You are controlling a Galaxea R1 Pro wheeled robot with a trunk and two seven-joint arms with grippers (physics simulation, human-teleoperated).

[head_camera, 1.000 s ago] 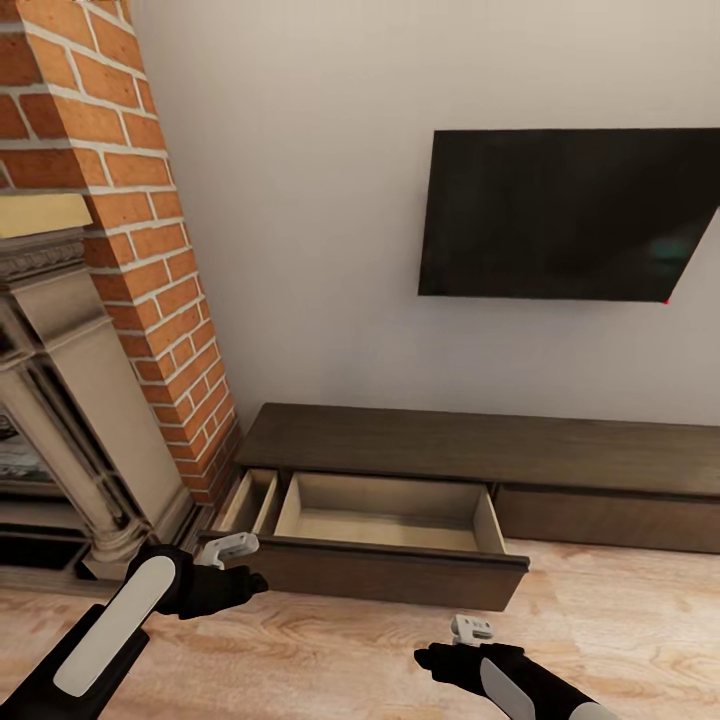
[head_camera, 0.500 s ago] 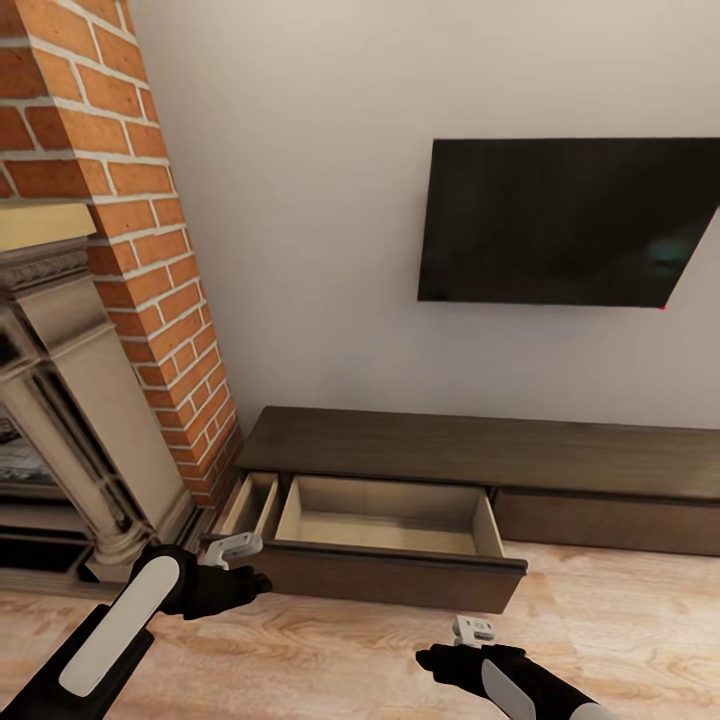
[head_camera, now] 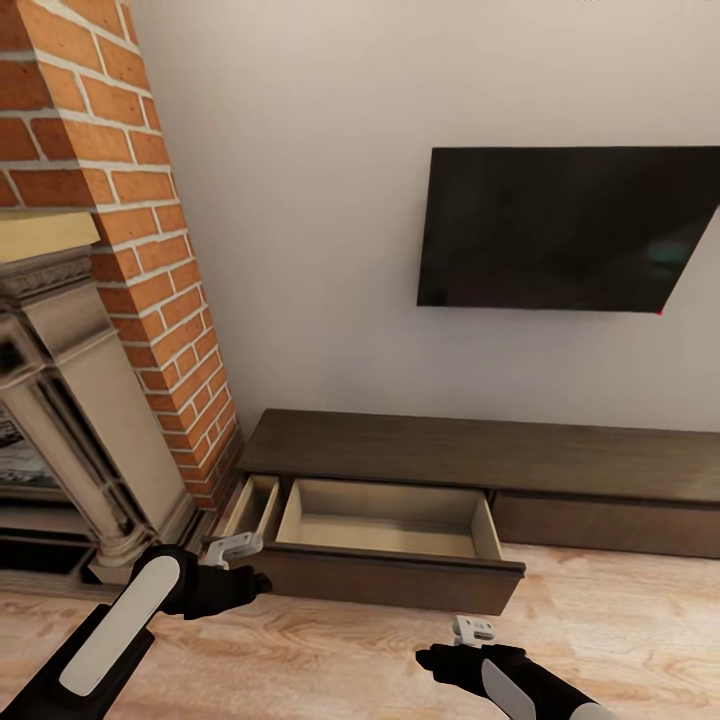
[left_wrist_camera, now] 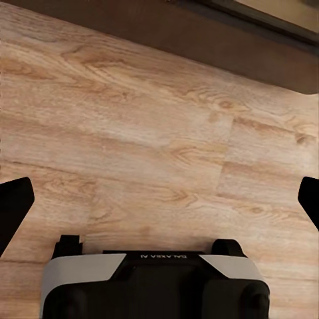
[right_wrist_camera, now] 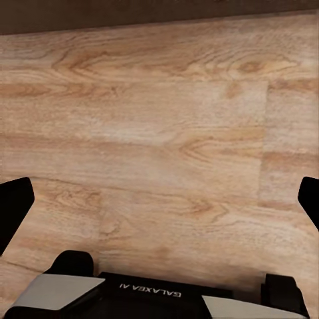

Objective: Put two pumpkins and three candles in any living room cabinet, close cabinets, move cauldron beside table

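Head view, cabinet (head_camera: 480, 455) drawer open, ahead of both grippers

— What hangs on the pale plaster wall (head_camera: 320, 200)?

— A dark flat television (head_camera: 565, 228), mounted well to the right of the red-brick chimney breast (head_camera: 120, 230).

— And against the chimney breast?

— A stone-coloured fireplace surround (head_camera: 70, 400) with a carved column stands on its left side, reaching the floor.

— The floor?

— Light wooden planks (head_camera: 330, 650) with strong grain, running from the foot of the chimney breast rightward. The same boards (left_wrist_camera: 153, 153) show in the left wrist view and (right_wrist_camera: 159, 133) in the right wrist view. The light is soft and even.
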